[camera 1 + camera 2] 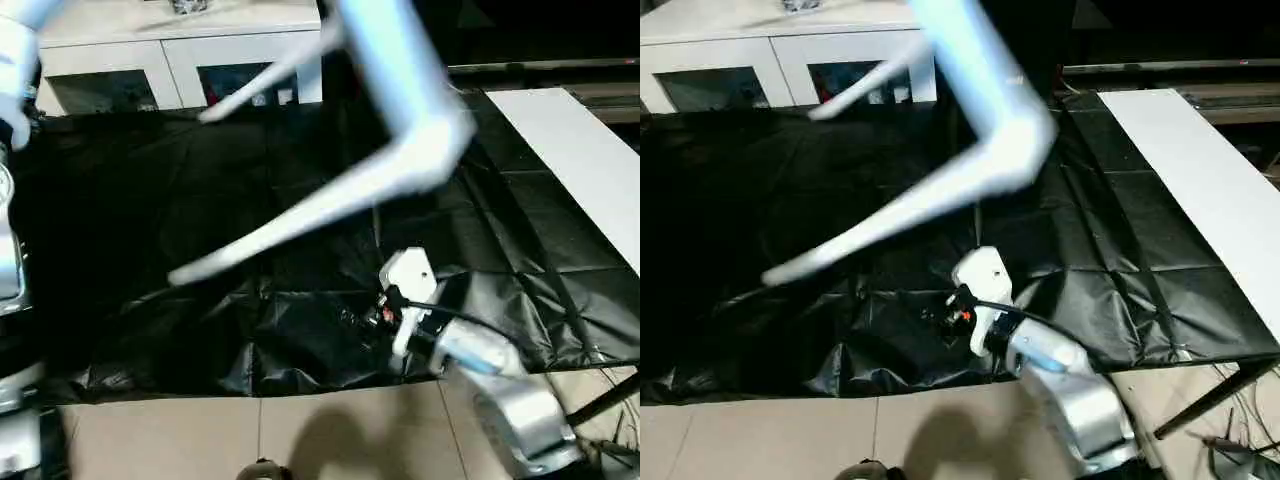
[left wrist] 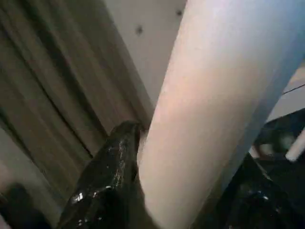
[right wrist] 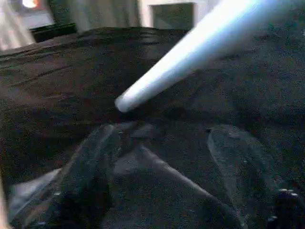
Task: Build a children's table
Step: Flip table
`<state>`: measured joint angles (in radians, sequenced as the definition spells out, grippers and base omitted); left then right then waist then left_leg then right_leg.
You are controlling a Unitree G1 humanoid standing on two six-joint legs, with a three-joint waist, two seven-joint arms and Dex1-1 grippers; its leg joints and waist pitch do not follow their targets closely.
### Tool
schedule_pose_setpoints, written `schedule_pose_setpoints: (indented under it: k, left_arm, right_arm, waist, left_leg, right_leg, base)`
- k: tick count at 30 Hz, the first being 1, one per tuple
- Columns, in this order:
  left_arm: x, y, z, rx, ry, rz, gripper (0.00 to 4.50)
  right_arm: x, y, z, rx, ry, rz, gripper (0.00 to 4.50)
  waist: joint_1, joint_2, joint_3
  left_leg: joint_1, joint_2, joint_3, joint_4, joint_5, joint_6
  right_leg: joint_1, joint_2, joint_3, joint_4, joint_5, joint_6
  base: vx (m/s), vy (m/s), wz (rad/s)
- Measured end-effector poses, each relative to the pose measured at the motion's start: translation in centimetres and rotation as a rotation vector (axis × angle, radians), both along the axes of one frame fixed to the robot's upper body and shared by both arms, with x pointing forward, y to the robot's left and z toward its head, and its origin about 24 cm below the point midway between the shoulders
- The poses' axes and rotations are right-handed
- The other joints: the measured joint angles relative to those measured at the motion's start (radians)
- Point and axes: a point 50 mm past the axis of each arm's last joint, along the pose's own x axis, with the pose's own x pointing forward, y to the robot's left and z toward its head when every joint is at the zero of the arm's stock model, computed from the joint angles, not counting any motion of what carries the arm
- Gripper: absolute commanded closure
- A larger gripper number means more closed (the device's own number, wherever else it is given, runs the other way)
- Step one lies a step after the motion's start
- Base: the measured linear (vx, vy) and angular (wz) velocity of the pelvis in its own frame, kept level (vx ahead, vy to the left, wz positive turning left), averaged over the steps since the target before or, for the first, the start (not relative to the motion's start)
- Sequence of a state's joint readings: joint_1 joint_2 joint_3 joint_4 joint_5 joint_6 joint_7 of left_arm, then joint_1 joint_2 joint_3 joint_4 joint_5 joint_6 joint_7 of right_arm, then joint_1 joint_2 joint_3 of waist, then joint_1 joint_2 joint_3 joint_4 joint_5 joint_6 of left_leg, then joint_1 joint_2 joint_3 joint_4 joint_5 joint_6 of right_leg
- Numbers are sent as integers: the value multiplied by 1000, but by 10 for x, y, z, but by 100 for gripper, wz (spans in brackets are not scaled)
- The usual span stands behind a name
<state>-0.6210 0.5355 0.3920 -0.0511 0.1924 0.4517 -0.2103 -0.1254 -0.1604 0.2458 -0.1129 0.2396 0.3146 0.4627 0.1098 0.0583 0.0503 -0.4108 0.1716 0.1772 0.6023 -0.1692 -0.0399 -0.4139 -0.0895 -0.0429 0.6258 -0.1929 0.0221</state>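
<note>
Light, stiff, slippery table (image 1: 420,140) held aloft, left jaws clamped on one tapered leg (image 2: 209,124); right gripper (image 3: 157,191) jaws apart, empty.

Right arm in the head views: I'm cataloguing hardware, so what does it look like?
The right arm has a silver metallic forearm, a white wrist block, a black cable running along it and a small red detail near the wrist.
</note>
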Motion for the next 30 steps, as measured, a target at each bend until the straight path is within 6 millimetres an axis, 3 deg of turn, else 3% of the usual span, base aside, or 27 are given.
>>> schedule_pose_setpoints:
  k: [1, 5, 10, 16, 21, 26, 30]
  left_arm:
    - [-1, 0, -2, -47, 1, -5, 255]
    - [-3, -1, -6, -106, 17, -10, 257]
    - [-13, -1, -18, -169, 33, 12, 257]
    - [-16, 3, -26, -228, 49, 23, 257]
    - [-19, 4, -30, -239, 60, 31, 258]
    - [-21, 6, -34, -251, 68, 32, 260]
    - [-22, 6, -36, -257, 73, 34, 263]
  right_arm:
    - [8, -3, 0, 52, 19, -92, 81]
    - [24, -15, 10, 138, 12, -229, 59]
    - [46, -3, 26, 260, -22, -166, 4]
    - [62, 15, 41, 296, -56, -8, 0]
    - [88, 19, 39, 214, -37, -112, 0]
    - [105, 23, 39, 221, -8, -159, 0]
    - [111, 28, 41, 295, 15, -146, 41]
  waist:
    - [-2, -6, 2]
    - [-2, -13, 0]
    - [-15, -15, 1]
    - [-16, -27, 2]
    - [-20, -40, 1]
    - [-21, -42, 2]
    - [-22, -43, 2]
  left_leg:
    - [-1, 0, 0, 0, 0, 0]
    - [-10, 0, -2, 3, 3, 1]
    - [-9, 1, -2, 4, 3, 2]
    - [-10, 1, -2, 5, 6, 3]
    - [-10, 1, -2, 7, 6, 2]
    - [-10, 2, -2, 7, 7, 2]
    - [-10, 2, -2, 7, 7, 2]
  right_leg:
    - [-1, 0, 0, 0, 0, 0]
    - [-4, 0, -2, -1, 1, -1]
    - [-5, 0, -3, 1, 1, -1]
    - [-4, 0, -4, 2, 2, -3]
    - [-3, 0, -4, 2, 4, -6]
    - [-3, 0, -4, 2, 5, -8]
    - [-4, 0, -4, 3, 5, -8]
  base:
    - [0, 0, 0]
    - [0, 0, 0]
    - [0, 0, 0]
    - [0, 0, 0]
    - [0, 0, 0]
    - [0, 0, 0]
    - [0, 0, 0]
